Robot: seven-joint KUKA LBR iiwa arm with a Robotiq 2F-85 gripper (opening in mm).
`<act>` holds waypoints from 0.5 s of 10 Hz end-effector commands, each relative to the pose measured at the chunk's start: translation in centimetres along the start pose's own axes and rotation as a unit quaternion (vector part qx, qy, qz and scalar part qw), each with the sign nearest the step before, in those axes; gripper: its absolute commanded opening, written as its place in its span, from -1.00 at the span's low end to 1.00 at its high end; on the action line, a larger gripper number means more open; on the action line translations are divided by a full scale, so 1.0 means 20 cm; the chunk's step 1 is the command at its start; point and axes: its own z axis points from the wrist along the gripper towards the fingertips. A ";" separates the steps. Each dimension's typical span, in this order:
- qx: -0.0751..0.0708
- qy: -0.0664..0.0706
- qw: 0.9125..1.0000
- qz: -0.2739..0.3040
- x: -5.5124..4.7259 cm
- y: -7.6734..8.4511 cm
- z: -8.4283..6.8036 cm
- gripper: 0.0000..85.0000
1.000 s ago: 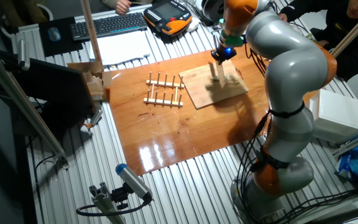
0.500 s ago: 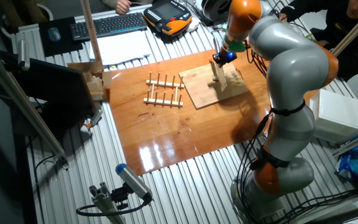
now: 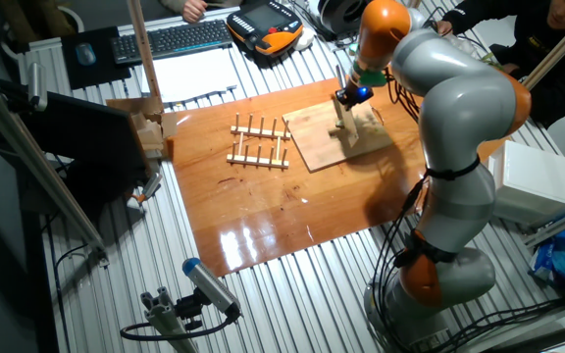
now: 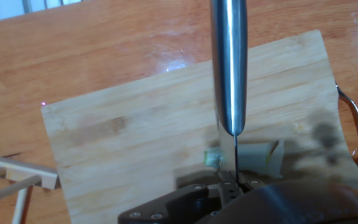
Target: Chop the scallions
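Observation:
A pale cream-white scallion piece lies on the wooden cutting board, with a small green bit at its left end. My gripper is shut on a knife, seen edge-on, and the blade stands over the left part of the piece. In the fixed view the gripper holds the knife down on the right half of the board. The scallion is too small to make out there.
A wooden peg rack lies just left of the board, and its end shows in the hand view. A wooden block stand is at the tabletop's left edge. A keyboard and teach pendant lie behind. A white box is at right.
The hand has come down and the knife has stayed nearly upright over the board. Over the last half second the hand has come down toward the board.

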 end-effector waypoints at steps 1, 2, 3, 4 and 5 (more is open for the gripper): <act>-0.001 0.000 1.000 0.000 0.01 0.00 0.02 -1.00; -0.001 0.000 1.000 -0.001 0.01 0.00 0.03 -1.00; 0.002 -0.002 1.000 0.000 0.03 0.01 0.05 -1.00; 0.003 -0.002 1.000 0.000 0.04 0.01 0.06 -1.00; 0.003 -0.003 1.000 0.001 0.04 0.01 0.08 -1.00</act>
